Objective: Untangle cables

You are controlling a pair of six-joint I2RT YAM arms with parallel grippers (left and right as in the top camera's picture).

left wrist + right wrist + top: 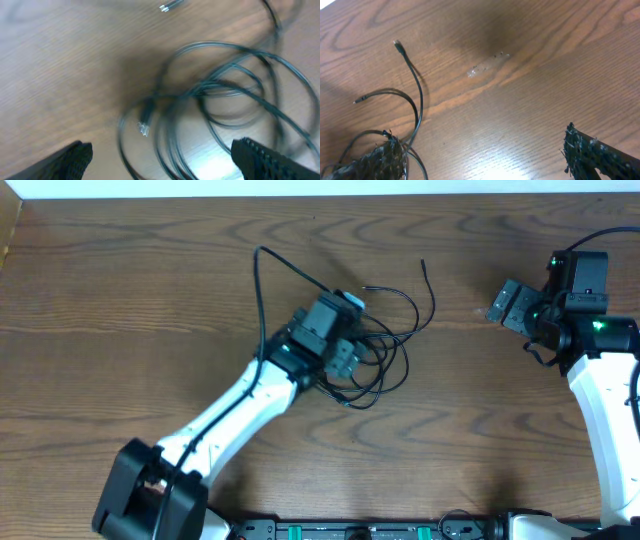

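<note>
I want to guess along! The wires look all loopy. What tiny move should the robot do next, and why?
Probably lower the open left end effector onto one strand near the plug and close; the cables lie looped beneath it, ungripped.

Overhead: L gripper sits over the cables, so the mid part of the tangle is hidden and the crossings there can't be sorted. Plug ends too small to ID. R arm cut by right edge.

L wrist cam: cables blurred, strands smear together. Loops run off right + bottom edges. L fingers cut by bottom edge.

R wrist cam: R fingers cut by bottom edge. Pic-left one covers cable loops at lower-left corner.
</note>
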